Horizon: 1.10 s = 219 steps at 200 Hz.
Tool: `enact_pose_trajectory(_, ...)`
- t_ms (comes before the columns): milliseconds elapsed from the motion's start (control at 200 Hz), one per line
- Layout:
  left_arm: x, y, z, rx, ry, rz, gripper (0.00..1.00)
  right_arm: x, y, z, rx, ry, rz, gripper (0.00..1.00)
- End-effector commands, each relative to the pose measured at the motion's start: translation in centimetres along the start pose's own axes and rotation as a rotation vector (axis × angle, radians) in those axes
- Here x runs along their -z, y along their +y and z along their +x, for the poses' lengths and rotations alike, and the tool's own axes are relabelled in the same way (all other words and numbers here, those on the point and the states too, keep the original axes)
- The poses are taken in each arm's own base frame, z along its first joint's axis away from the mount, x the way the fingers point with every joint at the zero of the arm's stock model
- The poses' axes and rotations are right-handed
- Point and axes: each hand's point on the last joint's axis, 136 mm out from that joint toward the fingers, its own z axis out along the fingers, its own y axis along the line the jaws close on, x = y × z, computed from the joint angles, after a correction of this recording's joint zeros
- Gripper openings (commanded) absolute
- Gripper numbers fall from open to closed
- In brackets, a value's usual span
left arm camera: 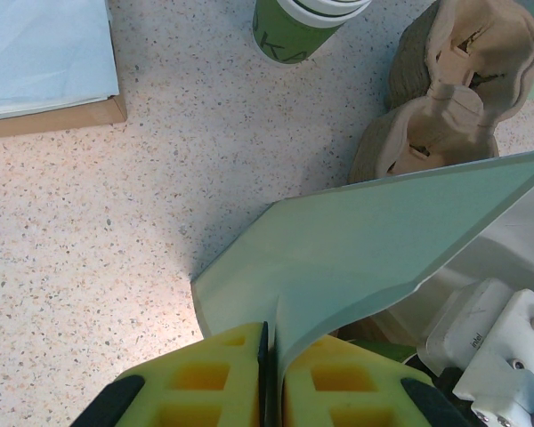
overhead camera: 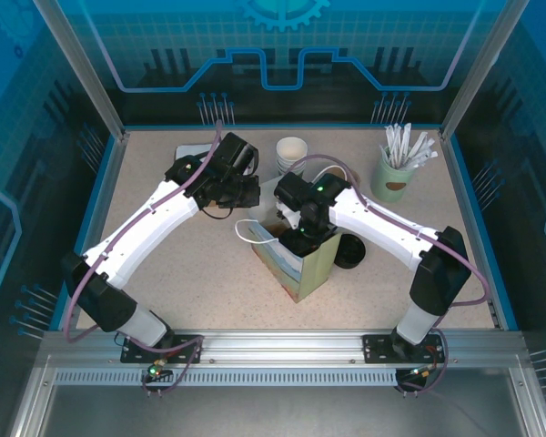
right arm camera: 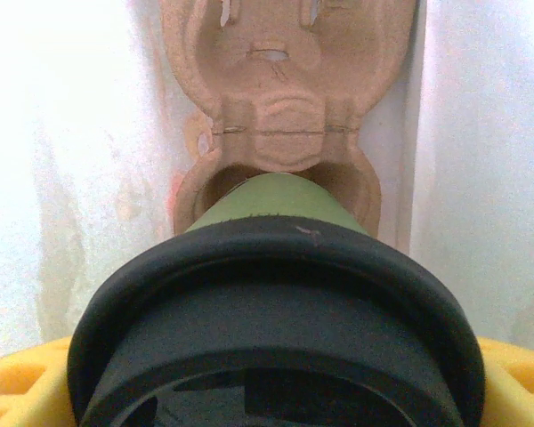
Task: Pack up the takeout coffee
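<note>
- Right gripper (right arm camera: 276,396) holds the takeout coffee (right arm camera: 276,302) by its black lid, yellow fingers (right arm camera: 18,387) spread wide on either side, inside the paper bag (overhead camera: 300,266) at the centre of the table (overhead camera: 191,287).
- The cup's green lower band meets the near socket of the brown moulded-pulp tray (right arm camera: 289,80), between the bag's white inner walls. Whether it is fully seated is hard to tell.
- Left gripper (left arm camera: 269,347), pads pressed together, pinches the pale green rim of the bag.
- Beyond the bag stands a stack of paper cups (overhead camera: 291,153).
- A cup of wrapped straws (overhead camera: 393,177) stands at far right.
- A round black object (overhead camera: 350,253) lies just right of the bag.
</note>
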Motion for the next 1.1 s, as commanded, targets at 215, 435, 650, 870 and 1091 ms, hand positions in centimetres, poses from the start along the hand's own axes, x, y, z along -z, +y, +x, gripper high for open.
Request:
enact_pose_trajectory(215, -0.9, 0.4, 0.7, -0.005, 0.039, -0.01, 0.13, -0.7, 0.2, -0.4, 0.0, -0.01, -0.025, 0.74)
enact_pose_trajectory(435, -0.9, 0.5, 0.8, -0.006, 0.04, -0.011, 0.13, -2.2, 0.1, -0.8, 0.006, -0.004, -0.037, 0.74)
enact_pose_trajectory(650, -0.9, 0.4, 0.7, -0.006, 0.039, -0.011, 0.13, -3.3, -0.4, -1.0, 0.005, 0.007, -0.025, 0.74)
enact_pose_trajectory(870, -0.8, 0.4, 0.7, -0.009, 0.041, -0.012, 0.13, -3.8, -0.8, -0.8, 0.0, 0.024, -0.013, 0.74)
enact_pose_trajectory(1091, -0.8, 0.3, 0.6, -0.01, 0.04, -0.009, 0.13, -4.2, -1.1, -0.4, -0.004, 0.048, -0.003, 0.74)
